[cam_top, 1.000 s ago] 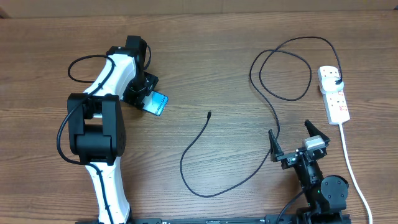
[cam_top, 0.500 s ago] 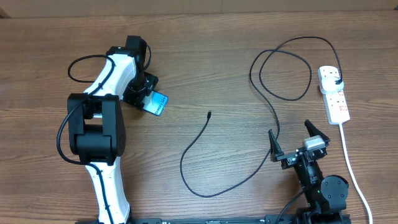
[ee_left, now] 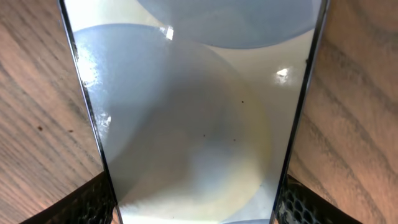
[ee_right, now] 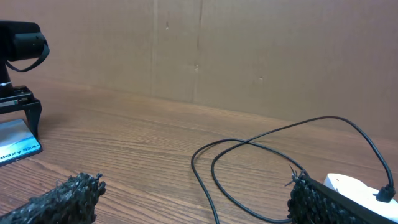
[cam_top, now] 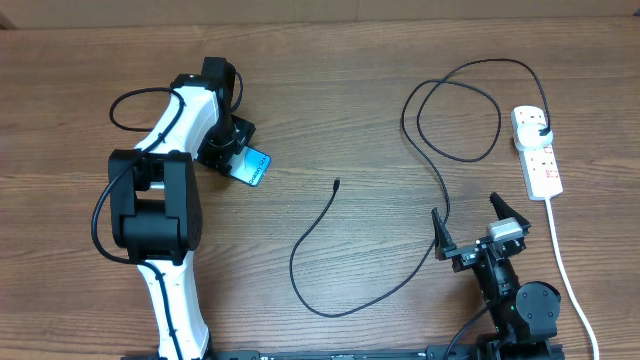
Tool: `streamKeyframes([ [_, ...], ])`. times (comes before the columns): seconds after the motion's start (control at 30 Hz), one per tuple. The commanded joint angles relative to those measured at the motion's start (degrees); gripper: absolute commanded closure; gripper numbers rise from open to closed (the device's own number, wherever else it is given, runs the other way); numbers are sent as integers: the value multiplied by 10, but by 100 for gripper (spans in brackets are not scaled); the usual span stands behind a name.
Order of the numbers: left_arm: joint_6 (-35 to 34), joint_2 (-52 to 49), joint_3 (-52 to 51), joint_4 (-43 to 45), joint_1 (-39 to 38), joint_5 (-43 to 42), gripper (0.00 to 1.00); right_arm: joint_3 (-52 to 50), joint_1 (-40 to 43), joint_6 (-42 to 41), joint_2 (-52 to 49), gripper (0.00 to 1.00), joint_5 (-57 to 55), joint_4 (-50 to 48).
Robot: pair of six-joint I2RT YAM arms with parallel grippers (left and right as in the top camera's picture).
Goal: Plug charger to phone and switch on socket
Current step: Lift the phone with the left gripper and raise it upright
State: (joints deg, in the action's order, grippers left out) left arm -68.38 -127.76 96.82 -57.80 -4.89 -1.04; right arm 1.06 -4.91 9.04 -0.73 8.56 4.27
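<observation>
Phone pinched across width by left jaws. Charger connector tip lain rightward of phone, between arms, axis pointed far-right. Right jaws spread, empty, judged free for fetching.

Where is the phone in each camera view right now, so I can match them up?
Overhead: the phone lies left of centre, in the upper half, under the left gripper.
Left wrist: the phone fills the middle, top to bottom, between the fingers.
Right wrist: the phone sits at the far left edge, partly cut off.
Shared landmark: the left gripper straddling it.
</observation>
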Motion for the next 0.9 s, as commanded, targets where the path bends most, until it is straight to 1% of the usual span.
streamKeyframes([
  [0.0,27,-28,23,4,-4,-24,96,-6,-3,1,6,0,-1,-3],
  [0.2,26,-28,51,-23,-4,-28,96,-6,-3,1,6,0,-1,-3],
  [0.47,42,-26,95,-55,-4,-60,96,-6,-3,1,6,0,-1,-3],
  [0.77,78,-26,177,-109,-4,-61,96,-6,-3,1,6,0,-1,-3],
  [0.87,108,-26,208,-120,-4,-78,96,-6,-3,1,6,0,-1,-3],
])
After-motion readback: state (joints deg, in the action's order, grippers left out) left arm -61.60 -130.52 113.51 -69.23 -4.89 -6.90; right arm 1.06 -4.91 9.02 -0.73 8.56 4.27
